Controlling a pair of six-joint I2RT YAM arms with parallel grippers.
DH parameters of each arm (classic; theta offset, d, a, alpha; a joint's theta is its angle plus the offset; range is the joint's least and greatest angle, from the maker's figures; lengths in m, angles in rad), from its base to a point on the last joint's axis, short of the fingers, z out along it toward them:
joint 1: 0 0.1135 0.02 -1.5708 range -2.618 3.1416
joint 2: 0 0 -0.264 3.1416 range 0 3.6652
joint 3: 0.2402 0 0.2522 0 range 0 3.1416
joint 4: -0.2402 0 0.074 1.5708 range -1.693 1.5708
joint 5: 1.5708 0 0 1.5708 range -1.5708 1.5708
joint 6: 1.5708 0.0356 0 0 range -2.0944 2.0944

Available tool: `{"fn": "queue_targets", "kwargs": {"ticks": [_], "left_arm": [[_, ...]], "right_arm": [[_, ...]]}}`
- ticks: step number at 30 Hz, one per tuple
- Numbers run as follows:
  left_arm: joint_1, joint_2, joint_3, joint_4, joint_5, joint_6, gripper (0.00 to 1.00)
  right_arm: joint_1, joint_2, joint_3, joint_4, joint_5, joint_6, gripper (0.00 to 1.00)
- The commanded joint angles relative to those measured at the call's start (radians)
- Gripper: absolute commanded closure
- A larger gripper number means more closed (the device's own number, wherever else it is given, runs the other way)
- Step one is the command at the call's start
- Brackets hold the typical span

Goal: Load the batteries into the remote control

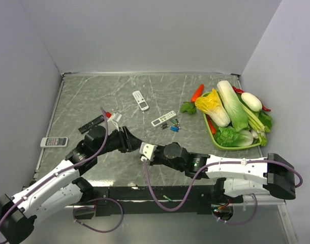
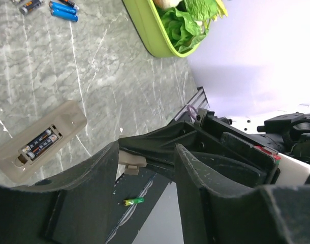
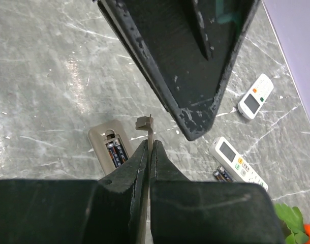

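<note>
The remote control [image 2: 40,143] lies back-up on the table, beige, with two dark batteries [image 2: 41,142] seated in its open bay; the right wrist view also shows this remote control [image 3: 110,148]. My right gripper [image 3: 149,145] is shut on the thin beige battery cover [image 3: 145,123], held on edge above the table. My left gripper [image 2: 147,152] has its jaws apart around the cover's tab [image 2: 131,162], which sits close to one finger [image 2: 89,193]. Loose blue batteries [image 2: 63,11] lie further off. In the top view both grippers meet mid-table [image 1: 137,146] and hide the remote control.
A green tray [image 1: 236,145] of vegetables stands at the right. White remotes [image 1: 141,100] [image 1: 163,118], a grey remote [image 1: 54,142] and a black one [image 1: 90,124] lie around. Loose cells [image 1: 173,125] lie by the long remote. A green cell [image 2: 133,201] rests on the black base plate.
</note>
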Motion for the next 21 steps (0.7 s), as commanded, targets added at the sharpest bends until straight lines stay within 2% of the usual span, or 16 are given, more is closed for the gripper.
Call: {"fn": "queue_targets", "kwargs": {"ticks": [1,10,13,21], "left_arm": [[0.005,0.030,0.022,0.036,0.058,-0.002,0.47],[0.005,0.074,0.059,-0.077,0.052,0.064,0.45],[0.005,0.085,0.061,-0.088,0.064,0.074,0.48],[0.005,0.102,0.056,-0.061,0.112,0.077,0.65]], "right_arm": [[0.007,-0.014,0.007,0.050,-0.016,-0.005,1.00],[0.007,-0.002,0.012,0.048,-0.010,-0.005,1.00],[0.007,0.004,0.013,0.050,-0.006,-0.003,1.00],[0.006,0.014,0.018,0.050,0.003,-0.003,1.00]]}}
